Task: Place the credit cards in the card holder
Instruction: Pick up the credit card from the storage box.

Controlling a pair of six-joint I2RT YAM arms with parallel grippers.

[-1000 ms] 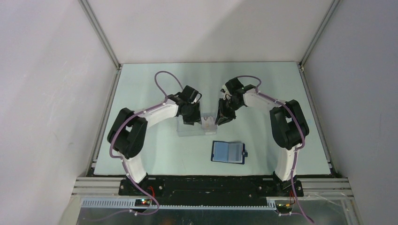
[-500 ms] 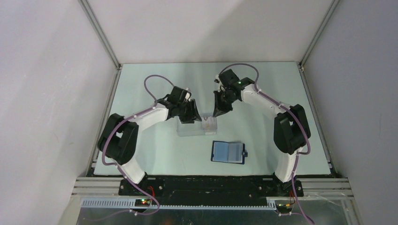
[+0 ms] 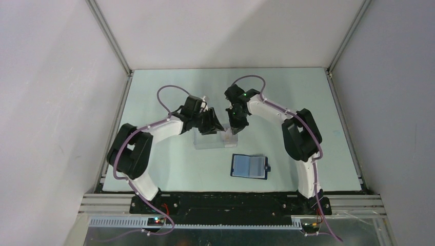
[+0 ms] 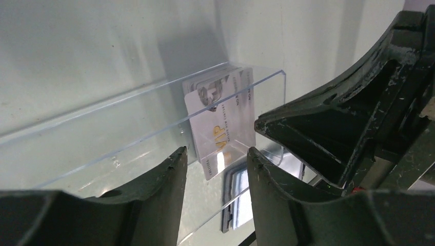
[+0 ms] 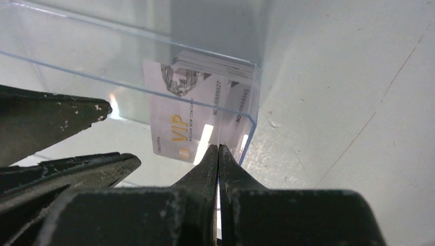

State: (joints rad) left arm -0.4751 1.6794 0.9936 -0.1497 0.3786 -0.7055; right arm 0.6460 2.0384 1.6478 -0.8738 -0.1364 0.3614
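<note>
credit cards [image 5: 184, 118] | front one: gold "VIP" | "NO." plus digits, blurred

White cards [image 5: 179, 125] with gold lettering, navy card holder [image 3: 249, 166], pale green table [image 3: 195, 169]

The table [image 3: 154, 92] is flat and a pale green-blue, with a few thin scratches seen up close. White walls stand on three sides: a back wall [image 3: 225, 31], a left wall [image 3: 46, 102] and a right wall [image 3: 390, 102]. A silver metal bar [image 3: 109, 37] runs up the left corner and another bar [image 3: 349, 36] runs up the right one. A black strip [image 3: 231, 202] lies along the near edge, with a grey metal rail [image 3: 231, 225] below it. The light is soft, and a faint shadow falls on the back wall.
</note>
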